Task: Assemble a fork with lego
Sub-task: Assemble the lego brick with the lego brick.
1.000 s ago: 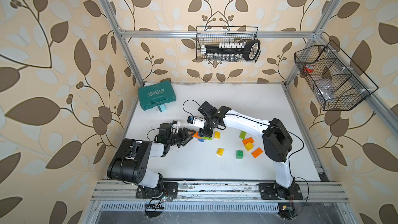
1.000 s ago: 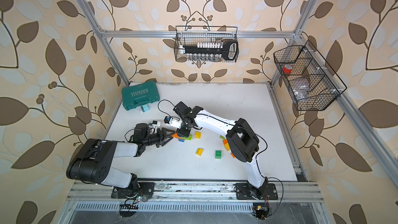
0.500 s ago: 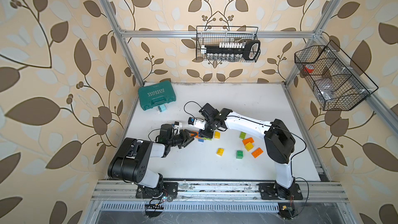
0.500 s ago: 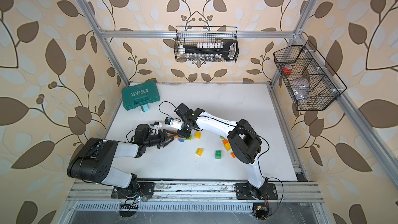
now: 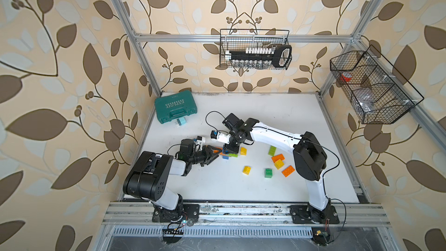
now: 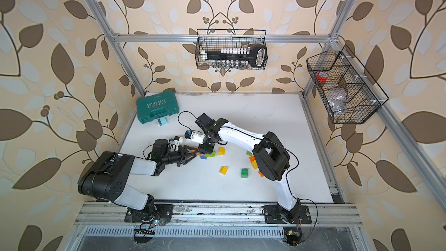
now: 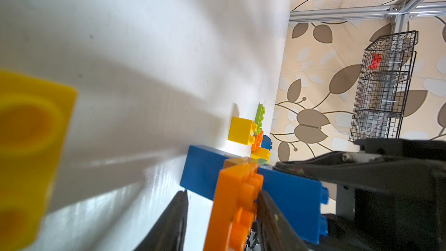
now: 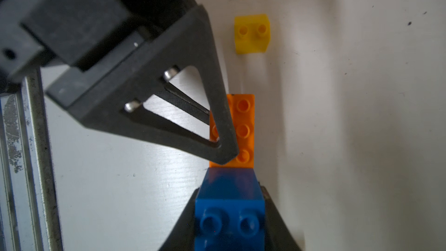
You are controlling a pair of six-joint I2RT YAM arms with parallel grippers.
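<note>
In both top views my left end effector (image 5: 215, 153) and right end effector (image 5: 231, 152) meet tip to tip over the worktop (image 5: 277, 117), with loose bricks (image 5: 279, 164) off to my right. The left wrist view alone shows the gap: the orange brick (image 7: 237, 204) sits between my half-open left fingers (image 7: 270, 220), one on its studs, one clear. The right wrist view shows my right fingers (image 8: 275, 225) clamped on the blue brick (image 8: 229, 213), the orange one butting it, long axis running straight away
</note>
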